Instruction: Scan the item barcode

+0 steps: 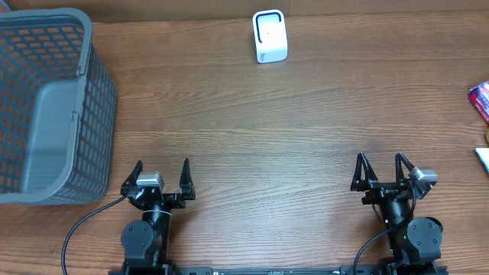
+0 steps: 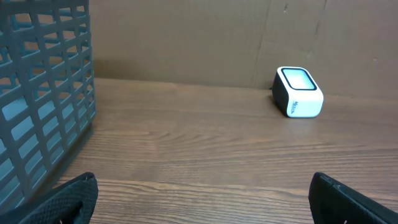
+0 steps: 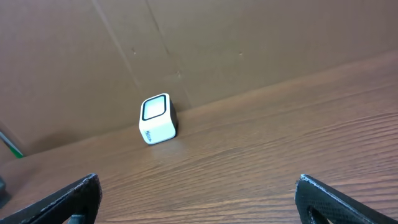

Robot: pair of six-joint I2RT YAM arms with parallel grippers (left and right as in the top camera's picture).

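Wood counter (image 1: 267, 137). Grey mesh basket (image 1: 99, 99) far left. At near edge, fingers apart, empty: left end effector (image 1: 162, 166), right end effector (image 1: 380, 159). White scanner (image 1: 270, 37) upright at far centre edge. Red-blue packet (image 1: 480, 100) cropped at right edge.

A brown wood-grain tabletop (image 1: 252, 130) meets a plain brown cardboard-like back wall (image 2: 186, 37) with vertical seams; illumination even and soft.

The left claw (image 1: 161, 166) and right claw (image 1: 380, 162) are black, with pointed fingers (image 1: 186, 179), silver-grey blocks (image 1: 150, 180) and thin black cables (image 1: 76, 224).
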